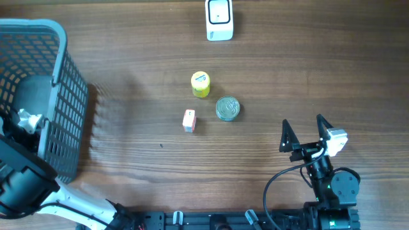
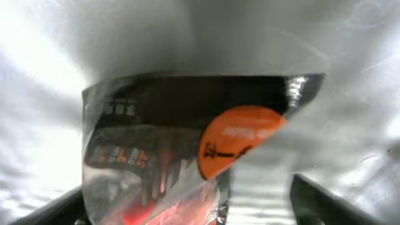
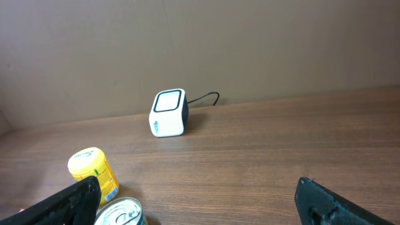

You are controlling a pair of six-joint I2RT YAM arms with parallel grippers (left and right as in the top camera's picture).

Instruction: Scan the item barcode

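Observation:
In the left wrist view a shiny foil packet (image 2: 150, 137) with dark print and an orange round label (image 2: 234, 147) fills the frame, lying among crinkled silver wrapping. My left gripper (image 2: 187, 209) is open, one finger at each bottom corner, with the packet's lower end between them and a gap on the right side. From overhead, that arm (image 1: 19, 179) reaches down into the grey basket (image 1: 64, 96). The white barcode scanner (image 1: 219, 19) (image 3: 169, 113) stands at the far middle of the table. My right gripper (image 1: 303, 131) (image 3: 200, 206) is open and holds nothing, near the front right.
A yellow jar (image 1: 200, 84) (image 3: 94, 172), a tin can (image 1: 227, 108) (image 3: 122, 214) and a small red-and-white box (image 1: 189, 120) stand mid-table. The scanner's cable (image 3: 206, 98) trails behind it. The basket's wall rises along the left edge.

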